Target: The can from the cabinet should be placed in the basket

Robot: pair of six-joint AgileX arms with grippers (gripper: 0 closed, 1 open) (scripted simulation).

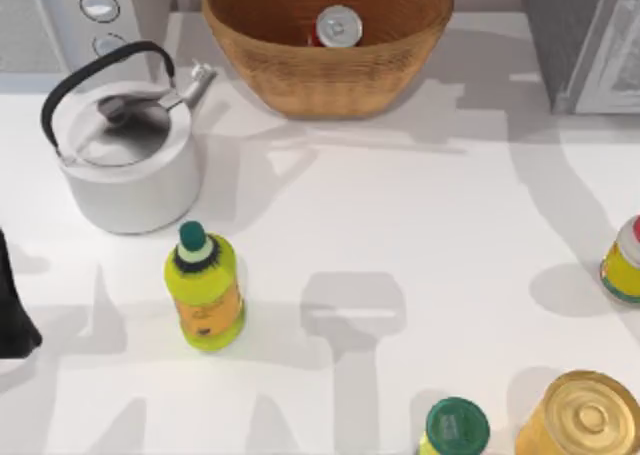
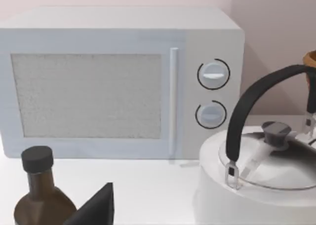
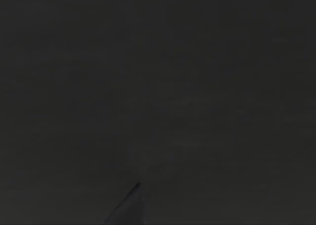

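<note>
Since the small red can with the shiny silver top [image 1: 338, 27] is seen resting inside the big tan woven wicker basket [image 1: 300, 80], well away from the dark left tool [image 1: 15, 310] at the table's [image 1: 420, 215] edge, delivery is judged done, though neither tool's opening can be told and the right wrist view is dark.

Kitchen counter, microwave [image 2: 121, 84], kettle [image 1: 125, 155]

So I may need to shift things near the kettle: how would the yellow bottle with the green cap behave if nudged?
The yellow bottle stands upright, tall over a narrow base, so a push near its green cap would probably tip it. On its round side it would likely roll. It looks like light plastic.
</note>
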